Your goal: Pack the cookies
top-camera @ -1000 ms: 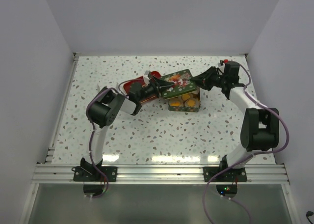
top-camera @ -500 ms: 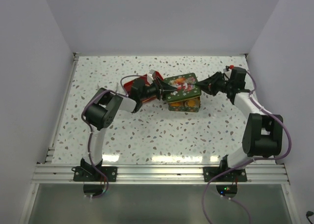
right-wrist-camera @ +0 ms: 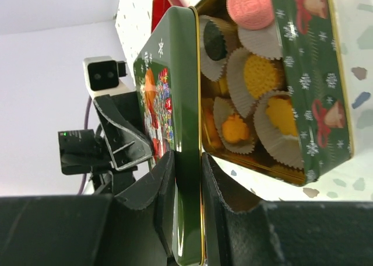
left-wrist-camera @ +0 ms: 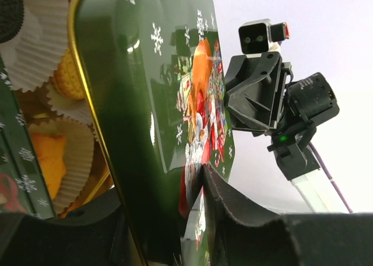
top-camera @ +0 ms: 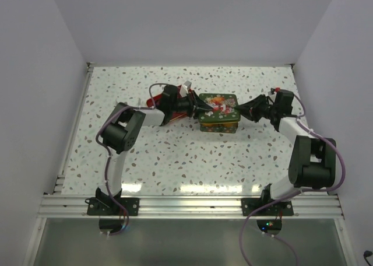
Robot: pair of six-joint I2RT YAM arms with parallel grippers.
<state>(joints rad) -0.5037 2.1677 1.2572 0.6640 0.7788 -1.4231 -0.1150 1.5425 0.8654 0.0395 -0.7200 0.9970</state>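
A green Christmas tin (right-wrist-camera: pixel 326 91) holds the cookies in white paper cups: a pink one (right-wrist-camera: pixel 249 3), orange ones (right-wrist-camera: pixel 260 74) and a dark one (right-wrist-camera: pixel 214 42). Its green picture lid (top-camera: pixel 218 104) lies over the tin and hides the cookies from above. Both wrist views show a gap under the lid (left-wrist-camera: pixel 163 102). My left gripper (top-camera: pixel 195 104) is shut on the lid's left edge (left-wrist-camera: pixel 160 202). My right gripper (top-camera: pixel 245 109) is shut on the lid's right edge (right-wrist-camera: pixel 187 161). An orange cookie (left-wrist-camera: pixel 69 82) shows in the left wrist view.
A red tray (top-camera: pixel 152 101) lies behind my left arm, just left of the tin. The speckled table (top-camera: pixel 175 155) is walled at the back and both sides. A metal rail (top-camera: pixel 186 205) runs along the near edge.
The lid was tilted up with the cookies visible from above; it has come down nearly flat over the tin. Both grippers moved down and right with it, still holding it.
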